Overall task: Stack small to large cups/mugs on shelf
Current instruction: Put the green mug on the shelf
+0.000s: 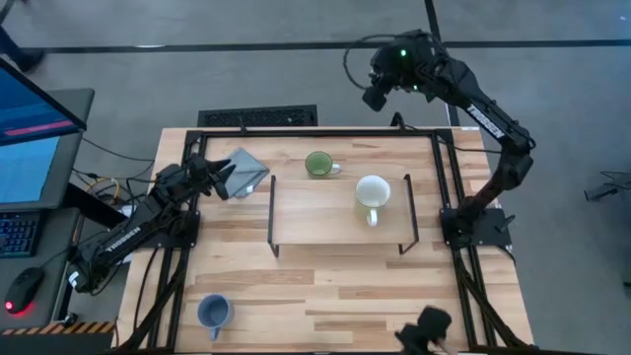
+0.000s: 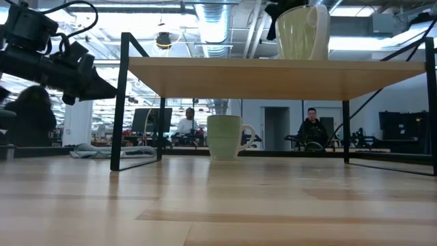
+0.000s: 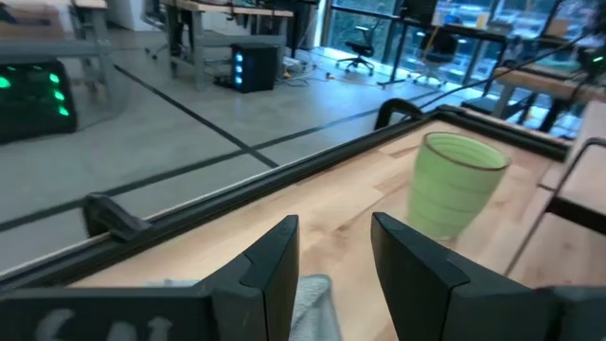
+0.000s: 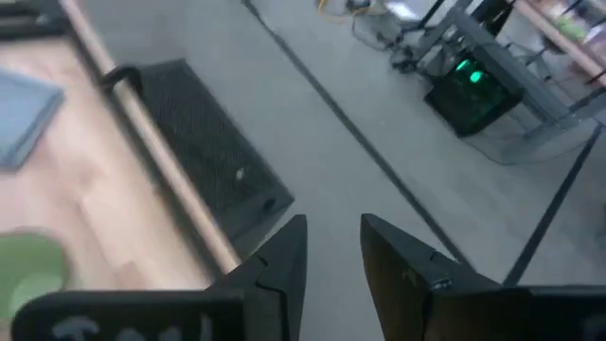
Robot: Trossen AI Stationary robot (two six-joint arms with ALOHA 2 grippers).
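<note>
Ribbed cream-white mug atop light-wood shelf

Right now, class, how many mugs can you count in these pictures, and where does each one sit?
3. The cream-white mug stands on the shelf; the green mug sits on the table behind the shelf; the blue mug sits near the table's front-left corner.

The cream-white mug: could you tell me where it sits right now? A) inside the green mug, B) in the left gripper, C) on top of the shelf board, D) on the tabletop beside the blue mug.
C: the cream-white mug stands on the shelf, near its right end in the high view; the low view shows it on top of the board, with the green mug on the tabletop beyond.
</note>
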